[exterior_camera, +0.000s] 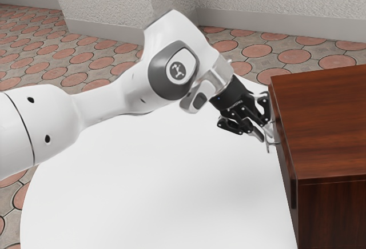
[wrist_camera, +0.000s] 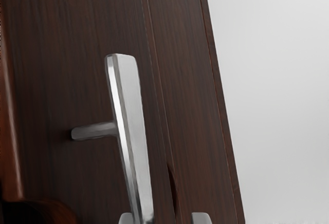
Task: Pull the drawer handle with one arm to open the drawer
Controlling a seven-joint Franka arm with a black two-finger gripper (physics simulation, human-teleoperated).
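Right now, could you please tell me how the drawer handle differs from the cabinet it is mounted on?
The drawer handle is pale silver metal; the cabinet is dark reddish-brown wood grain. The drawer handle is a slim bar standing off on a post; the cabinet is a broad box resting on the white table. Both have straight edges.

Glossy dark wood drawer (wrist_camera: 61, 54), brushed metal handle (wrist_camera: 127, 121), matt white table (exterior_camera: 143, 192)

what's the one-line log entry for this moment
phase: at handle | tool: open, straddling handle | drawer: looks shut | pull: not begun
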